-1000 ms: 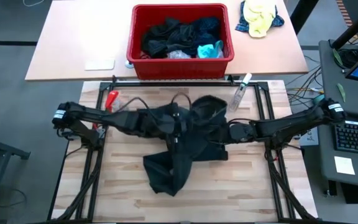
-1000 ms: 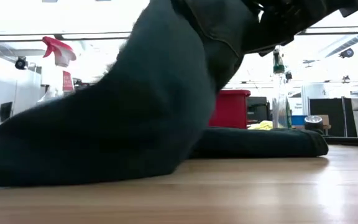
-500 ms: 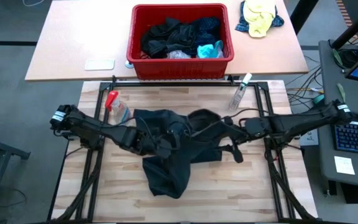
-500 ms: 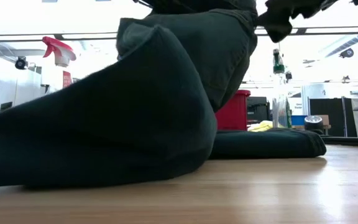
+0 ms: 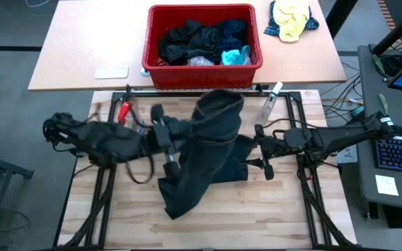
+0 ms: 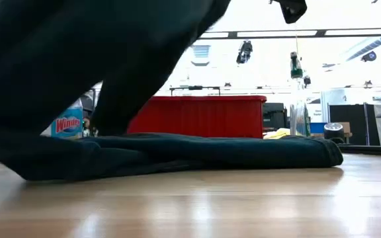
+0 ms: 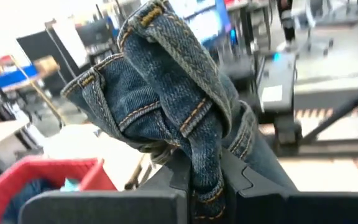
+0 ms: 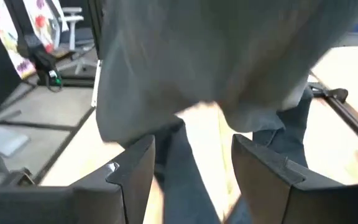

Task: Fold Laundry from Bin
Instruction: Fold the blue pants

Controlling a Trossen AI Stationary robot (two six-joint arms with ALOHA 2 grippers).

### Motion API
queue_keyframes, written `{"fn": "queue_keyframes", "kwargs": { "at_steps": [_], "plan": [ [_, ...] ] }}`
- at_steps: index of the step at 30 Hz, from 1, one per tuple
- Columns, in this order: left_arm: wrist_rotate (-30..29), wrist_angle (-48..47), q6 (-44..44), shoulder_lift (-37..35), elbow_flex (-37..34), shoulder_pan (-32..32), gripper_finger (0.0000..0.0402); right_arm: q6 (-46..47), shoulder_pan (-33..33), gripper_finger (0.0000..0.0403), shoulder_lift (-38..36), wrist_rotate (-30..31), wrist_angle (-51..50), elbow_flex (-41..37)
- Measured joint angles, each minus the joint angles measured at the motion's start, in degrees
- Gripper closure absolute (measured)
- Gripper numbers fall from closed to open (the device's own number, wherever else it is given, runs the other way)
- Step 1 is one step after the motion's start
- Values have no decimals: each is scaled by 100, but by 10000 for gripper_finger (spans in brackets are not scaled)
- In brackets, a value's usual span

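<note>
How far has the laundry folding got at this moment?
Done: one dark denim garment is out of the red bin and on the wooden table. In hand: the left tool is shut on its bunched denim, lifting it; the right tool stands open beside it. Left: no fold is visible, and several garments lie in the bin.

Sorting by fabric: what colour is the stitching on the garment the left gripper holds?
Orange-gold stitching on blue denim garment, clearest in the left wrist view.

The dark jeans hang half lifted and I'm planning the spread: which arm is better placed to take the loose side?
Right. Its gripper is open and empty beside the jeans; the left gripper is shut on them.
</note>
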Motion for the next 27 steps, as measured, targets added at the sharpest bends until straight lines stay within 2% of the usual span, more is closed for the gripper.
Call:
{"fn": "queue_keyframes", "kwargs": {
  "at_steps": [5, 11, 19, 21, 23, 27],
  "plan": [
    [-16, -6, 368, 50, 808, -8, 389, -457, -26, 202, 320, 37, 511, 11],
    [-20, -5, 693, 114, 1300, -8, 389, -771, -26, 202, 187, 68, 1093, 74],
    [0, -42, 724, 119, 1005, -6, 389, -1853, -29, 202, -76, 664, 2045, 87],
    [0, -28, 718, 129, 843, -6, 389, -1720, -58, 200, -40, 965, 2192, 171],
    [1, 41, 712, 136, 691, -6, 389, -1548, -117, 192, -11, 1107, 2001, 372],
    [0, 119, 699, 138, 529, -4, 389, -1152, -278, 153, 38, 1112, 1005, 861]
  ]
}}
